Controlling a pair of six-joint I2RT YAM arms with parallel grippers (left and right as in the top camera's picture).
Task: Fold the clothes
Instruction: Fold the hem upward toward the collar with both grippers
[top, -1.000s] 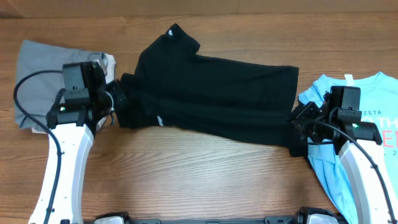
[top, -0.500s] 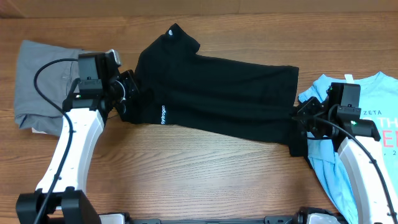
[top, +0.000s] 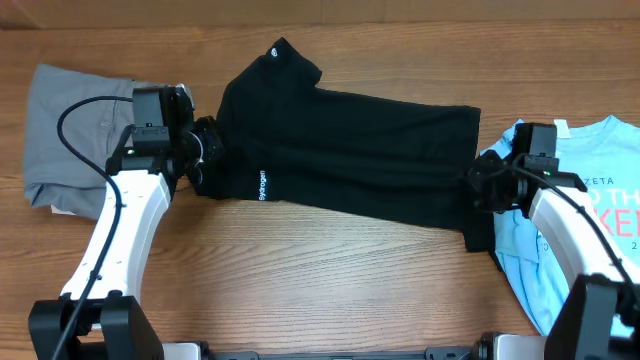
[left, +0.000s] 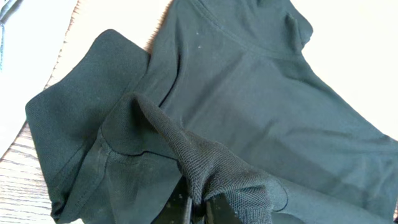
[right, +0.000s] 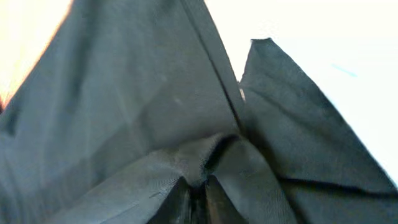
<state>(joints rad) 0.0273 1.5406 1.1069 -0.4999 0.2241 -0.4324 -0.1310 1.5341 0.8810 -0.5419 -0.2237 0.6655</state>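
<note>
The black T-shirt (top: 350, 150) lies across the middle of the table, folded lengthwise into a long band, with white lettering (top: 262, 185) near its left end. My left gripper (top: 205, 160) sits at that left end, and in the left wrist view its jaws (left: 200, 208) pinch a raised ridge of the black T-shirt (left: 261, 93). At the hem end on the right, my right gripper (top: 478, 190) rests on the cloth. Its close-set jaws (right: 198, 196) have a fold of the black T-shirt (right: 137, 93) caught between them.
Grey trousers (top: 60, 120) lie crumpled at the left edge, behind my left arm. A light-blue printed T-shirt (top: 600, 140) lies at the right edge, partly under my right arm. Bare wooden table (top: 300, 290) stretches along the front.
My left gripper came down a little at the shirt's left end. My right gripper shifted slightly towards the back with the hem.
</note>
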